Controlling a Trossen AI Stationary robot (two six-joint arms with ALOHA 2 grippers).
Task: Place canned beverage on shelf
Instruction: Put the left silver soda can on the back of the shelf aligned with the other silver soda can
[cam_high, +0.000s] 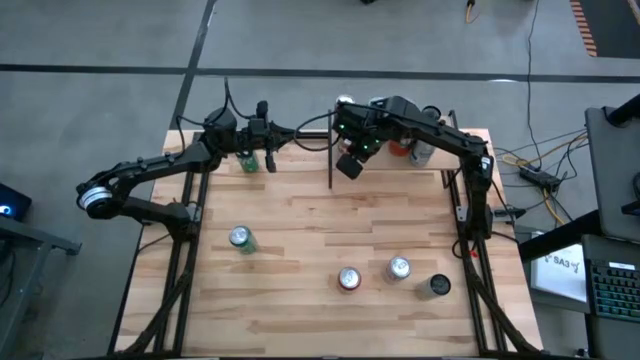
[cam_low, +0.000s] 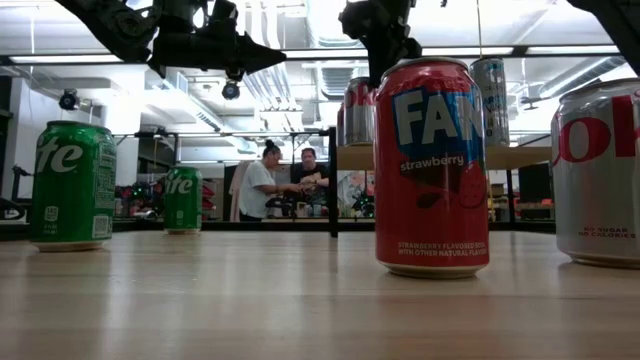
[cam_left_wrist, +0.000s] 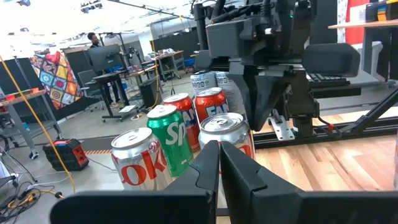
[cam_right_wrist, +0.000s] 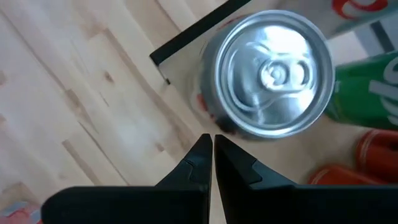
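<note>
1. Canned beverage (cam_right_wrist: 268, 74) stands upright on the shelf (cam_right_wrist: 186, 78), at its corner among other cans.
2. Right gripper (cam_right_wrist: 211, 146) hangs just above it, fingers pressed together, empty.
3. Left gripper (cam_left_wrist: 219, 155) is nearby, also pressed together, empty.

Glossy metal can (cam_right_wrist: 268, 73), light wood shelf (cam_right_wrist: 186, 81)

Two people (cam_low: 290, 185) are standing close together in the room beyond the far edge of the tabletop (cam_high: 300, 240). A keyboard (cam_high: 612, 290) is lying on a dark desk to the right of the tabletop. Cables (cam_high: 545, 165) are trailing across the grey floor (cam_high: 100, 110) at far right.
</note>
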